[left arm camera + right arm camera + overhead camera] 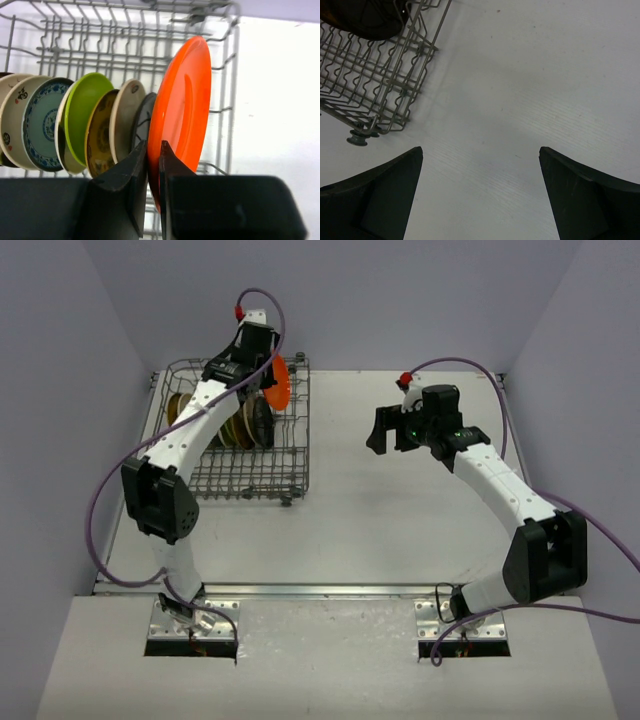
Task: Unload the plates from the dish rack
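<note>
my left gripper (153,150) is clamped on the rim of the orange plate (182,105), one finger on each face, at the right end of the row inside the dish rack (231,100). the plate stands on edge, a little tilted. i cannot tell whether its far edge rests in the wires. i judge it stiff, light and glossy, so a thin rim pinch could let it swing or slip. a deeper bite toward the centre and a straight lift clear of the tines should hold it better, and a knock on the wire might chip it. just left of it stand a dark plate (144,122), a beige-backed plate (125,117), a yellow-brown plate (100,137), a lime green plate (86,115) and a teal-patterned plate (42,122), packed close and overlapping. the rack sits at the far left of the worktop (400,520). my right gripper (481,150) hangs over bare worktop right of the rack, fingers wide apart, holding nothing.
</note>
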Controlling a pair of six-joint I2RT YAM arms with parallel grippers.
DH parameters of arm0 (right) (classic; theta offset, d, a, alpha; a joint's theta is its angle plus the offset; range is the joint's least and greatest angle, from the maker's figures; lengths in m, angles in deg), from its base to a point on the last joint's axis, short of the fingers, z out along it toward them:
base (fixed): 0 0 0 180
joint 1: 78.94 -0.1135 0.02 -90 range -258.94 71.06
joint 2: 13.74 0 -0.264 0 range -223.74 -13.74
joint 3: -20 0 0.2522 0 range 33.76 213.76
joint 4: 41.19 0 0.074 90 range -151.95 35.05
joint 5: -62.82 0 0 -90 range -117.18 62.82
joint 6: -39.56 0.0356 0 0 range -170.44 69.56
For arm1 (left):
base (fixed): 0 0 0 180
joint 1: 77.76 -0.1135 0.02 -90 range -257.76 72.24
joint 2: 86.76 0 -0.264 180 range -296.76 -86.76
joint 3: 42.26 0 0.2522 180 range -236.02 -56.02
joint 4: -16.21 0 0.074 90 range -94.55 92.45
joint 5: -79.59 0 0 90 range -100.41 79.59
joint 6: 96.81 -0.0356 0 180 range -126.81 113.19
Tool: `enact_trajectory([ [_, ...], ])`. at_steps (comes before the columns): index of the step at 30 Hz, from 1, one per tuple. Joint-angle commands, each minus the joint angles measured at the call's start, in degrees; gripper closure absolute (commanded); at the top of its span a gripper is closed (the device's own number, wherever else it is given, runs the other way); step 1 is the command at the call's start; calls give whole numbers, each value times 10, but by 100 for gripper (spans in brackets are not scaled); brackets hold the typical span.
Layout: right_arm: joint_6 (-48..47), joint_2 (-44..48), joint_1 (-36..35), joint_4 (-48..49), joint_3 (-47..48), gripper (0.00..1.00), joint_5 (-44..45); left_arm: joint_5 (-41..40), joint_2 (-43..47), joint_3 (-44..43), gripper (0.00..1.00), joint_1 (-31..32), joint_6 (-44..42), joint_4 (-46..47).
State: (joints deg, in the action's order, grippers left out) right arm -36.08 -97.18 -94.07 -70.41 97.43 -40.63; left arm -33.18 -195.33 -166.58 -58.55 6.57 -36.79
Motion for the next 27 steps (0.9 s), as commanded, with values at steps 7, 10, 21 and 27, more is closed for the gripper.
enact_trajectory([
  [7, 75, 25, 15, 40, 48, 1, -232, 510, 167, 196, 100, -13, -28, 188],
  [10, 115, 30, 19, 69, 48, 6, -292, 612, 159, 217, 100, -13, -18, 207],
  [21, 127, 12, 20, 88, 59, 44, -305, 771, 150, 271, 100, -12, 16, 267],
  [27, 129, 11, 34, 89, 49, 44, -285, 790, 154, 287, 100, -12, 24, 283],
])
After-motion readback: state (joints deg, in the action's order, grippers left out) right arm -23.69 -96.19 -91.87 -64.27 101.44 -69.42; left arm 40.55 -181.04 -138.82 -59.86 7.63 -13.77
